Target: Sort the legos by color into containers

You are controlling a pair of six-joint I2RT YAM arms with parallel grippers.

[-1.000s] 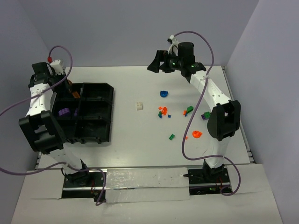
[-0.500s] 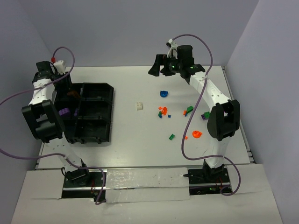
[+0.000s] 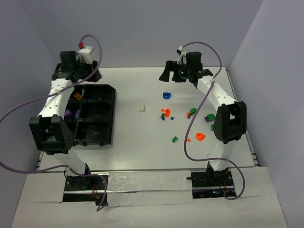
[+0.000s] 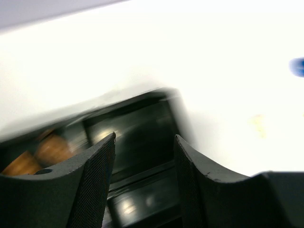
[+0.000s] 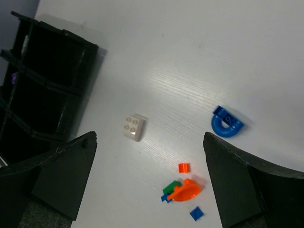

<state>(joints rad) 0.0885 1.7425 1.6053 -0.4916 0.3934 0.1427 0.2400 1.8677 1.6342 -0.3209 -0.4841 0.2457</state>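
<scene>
**Top view.** The tray point(image 3: 107, 93) lies on the left of the table point(image 3: 137, 152). In its far-left compartment lie orange-brown pieces point(image 3: 76, 96). A purple piece point(image 3: 70, 114) lies in the compartment just nearer on the same side. The left gripper point(image 3: 69, 74) hangs by the tray's far edge, right of its middle, and its jaw gap cannot be judged from here.

The loose legos lie on the right half of the table, well apart from the tray. They are a cream brick point(image 3: 141, 108), a blue arch point(image 3: 166, 95), an orange cluster point(image 3: 165, 113), a green-and-red pair point(image 3: 192, 112), a purple brick point(image 3: 209, 117), a green brick point(image 3: 175, 139) and an orange round piece point(image 3: 200, 137). The right gripper point(image 3: 172, 73) hovers over the far edge of the table, beyond the blue arch.

**Left wrist.** The picture is blurred. The left gripper point(image 4: 145, 140) has its jaws moderately apart with nothing between them. Below the gap is a corner of the tray point(image 4: 166, 102). The orange-brown pieces point(image 4: 47, 151) lie in a compartment to the left. The blue arch point(image 4: 298, 66) is a smear at the right edge.

**Right wrist.** The right gripper point(image 5: 148, 137) has its jaws spread wide and holds nothing. On the table below, the cream brick point(image 5: 133, 127) lies studs up and shows four studs. The blue arch point(image 5: 227, 123) lies apart to its right. Nearer the camera are a small orange brick point(image 5: 183, 167), an orange round piece point(image 5: 184, 191) touching a green bit point(image 5: 168, 188), and a small blue piece point(image 5: 195, 213). The tray point(image 5: 88, 52) fills the left side.

Any writing on the parts is too small to read.
</scene>
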